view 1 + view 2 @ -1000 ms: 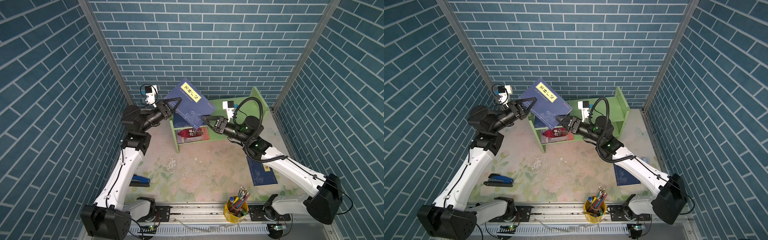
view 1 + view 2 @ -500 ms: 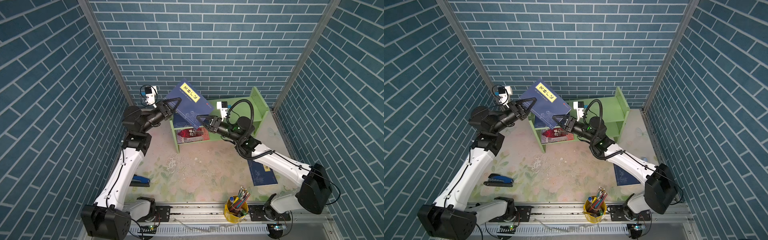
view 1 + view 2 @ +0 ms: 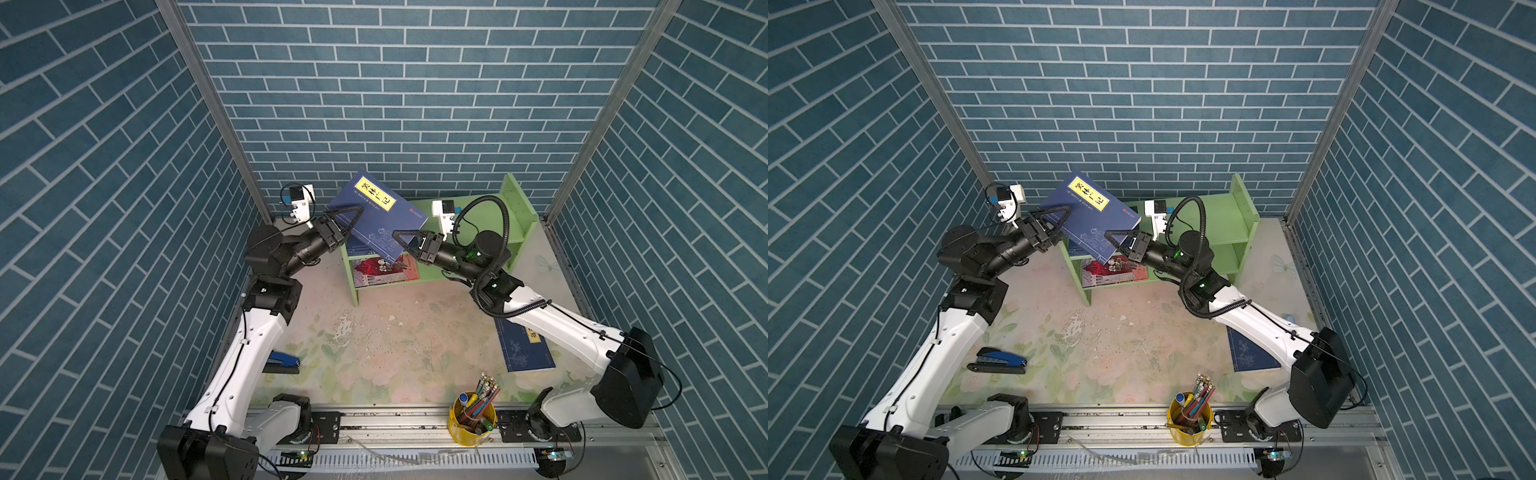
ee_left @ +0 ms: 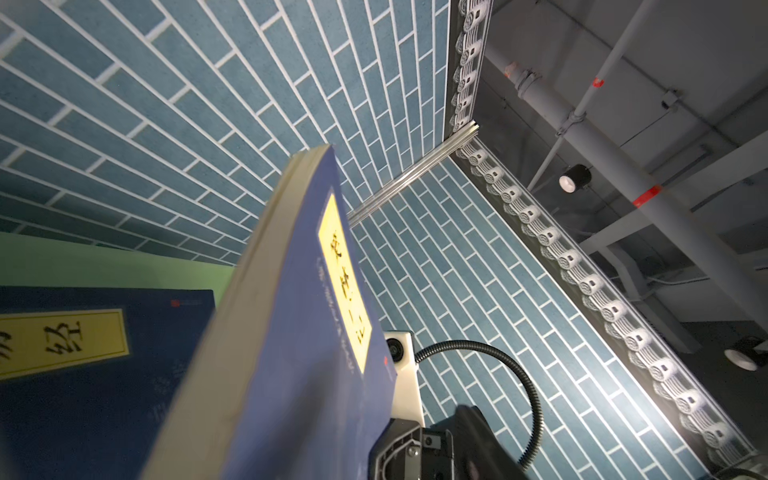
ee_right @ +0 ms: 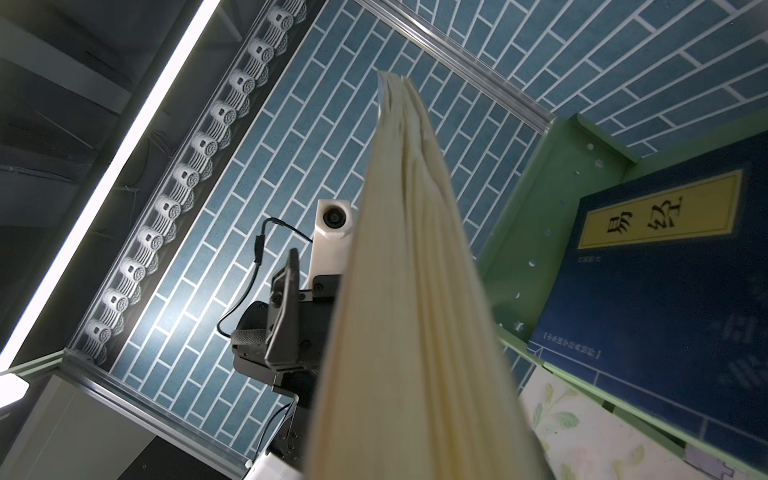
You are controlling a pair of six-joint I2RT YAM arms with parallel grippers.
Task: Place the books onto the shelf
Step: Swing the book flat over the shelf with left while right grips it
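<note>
A navy book (image 3: 374,208) with a yellow label hangs tilted above the left end of the green shelf (image 3: 511,208) in both top views. My right gripper (image 3: 395,233) is shut on its lower edge; the page edges (image 5: 407,291) fill the right wrist view. My left gripper (image 3: 358,209) is open around the opposite edge, one finger (image 5: 286,299) standing off the cover. Another navy book (image 4: 83,353) lies on the upper tier, a red-and-grey book (image 3: 384,270) on the lower tier. A further navy book (image 3: 523,349) lies on the table, partly under my right arm.
A blue stapler (image 3: 282,360) lies on the table beside the left arm. A yellow cup of pens (image 3: 471,415) stands at the front edge. Brick-patterned walls close in on three sides, right behind the shelf.
My right gripper reached in to the book's lower edge and closed on it. My left gripper's jaws have parted. The book has hardly moved.
</note>
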